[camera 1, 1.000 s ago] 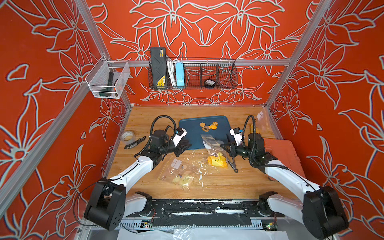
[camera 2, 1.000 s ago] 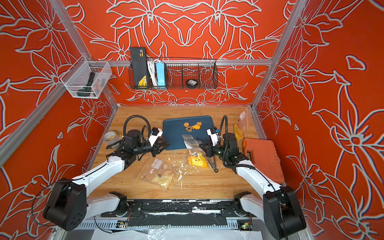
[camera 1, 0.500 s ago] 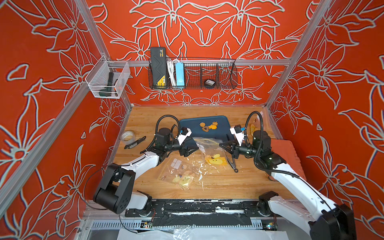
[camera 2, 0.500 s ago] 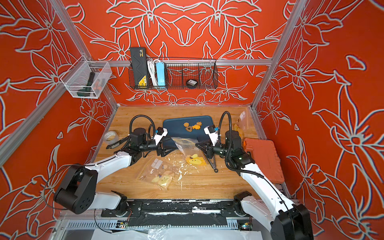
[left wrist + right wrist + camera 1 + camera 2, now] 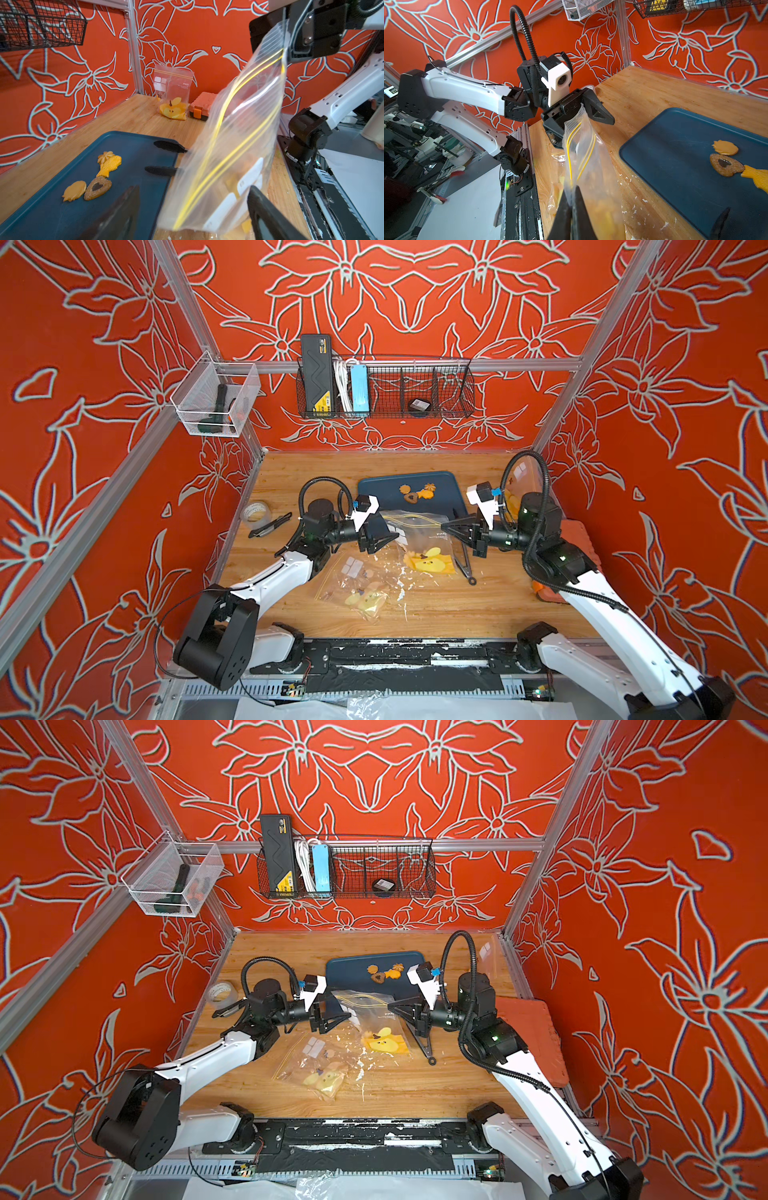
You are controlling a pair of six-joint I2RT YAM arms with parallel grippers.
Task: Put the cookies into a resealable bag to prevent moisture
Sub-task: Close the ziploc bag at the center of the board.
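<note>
Right gripper (image 5: 446, 526) is pinched tight on one end of the clear zip bag (image 5: 419, 531), holding it up off the desk (image 5: 457, 614) mid-desk, just in front of the blue tray (image 5: 386, 489). Left gripper (image 5: 384, 541) has its jaws wide apart. The bag's other end sits between them, not clamped, and the left wrist view shows a gap on both sides. Cookies (image 5: 417, 493): four on the tray at far centre of the desk, bunched together (flower, fish, brown heart, one rounded yellow). Yellow shapes sit low in the held bag, but I can't tell print from cookies. Second bag (image 5: 361, 585) lies flat toward the front edge. Black tongs (image 5: 463, 562) are on the desk just beside the held bag, on the right gripper's side.
</note>
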